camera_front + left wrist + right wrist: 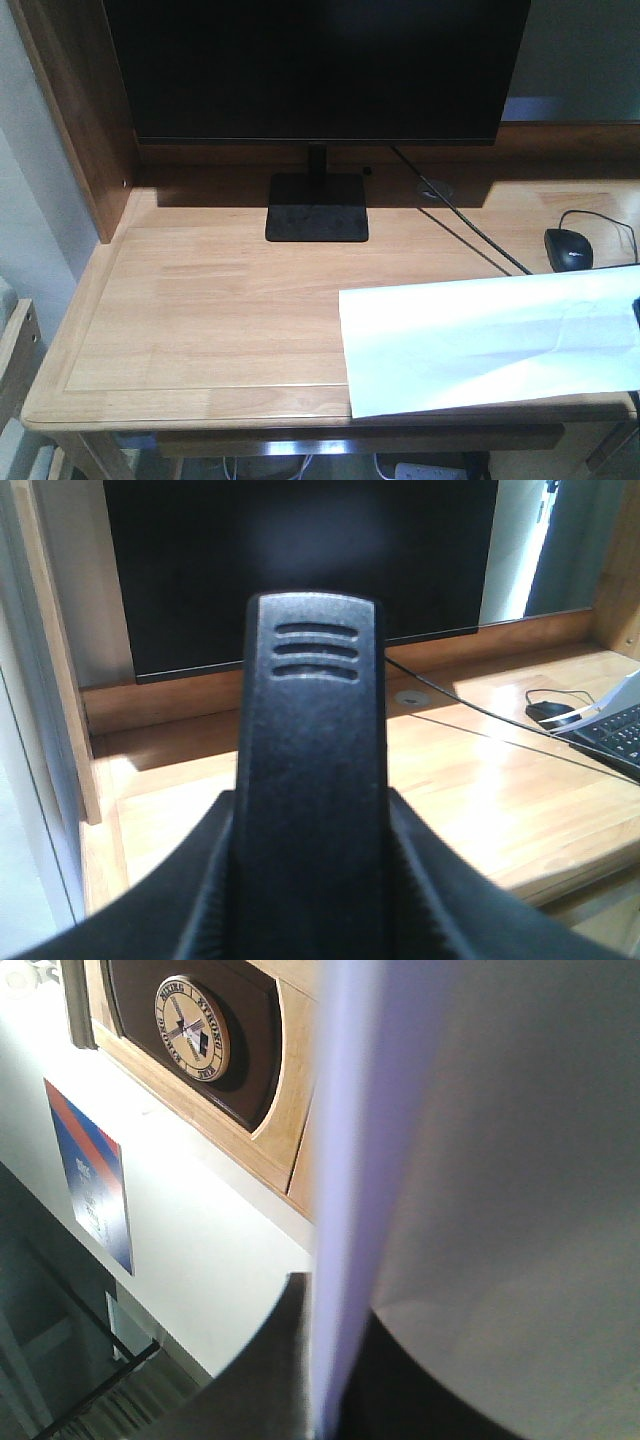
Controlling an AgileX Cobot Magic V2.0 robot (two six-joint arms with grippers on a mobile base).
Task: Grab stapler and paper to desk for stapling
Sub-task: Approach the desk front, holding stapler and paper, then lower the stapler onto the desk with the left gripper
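The black stapler [312, 710] stands upright in the left wrist view, its ribbed end toward the monitor. My left gripper [312, 825] is shut on its lower body, above the light-wood desk [480, 800]. The left gripper does not show in the front view. The white paper [480, 340] hangs over the desk's [200, 300] front right part, reaching off the right edge of the front view. In the right wrist view the paper [500, 1160] runs edge-on between the dark fingers of my right gripper [335, 1360], which is shut on it.
A black monitor [315, 70] on a square stand [317, 208] fills the back of the desk. A black mouse [568, 248] with its cable lies at the back right, and a keyboard [610, 735] beside it. A brown side panel [80, 100] walls the left.
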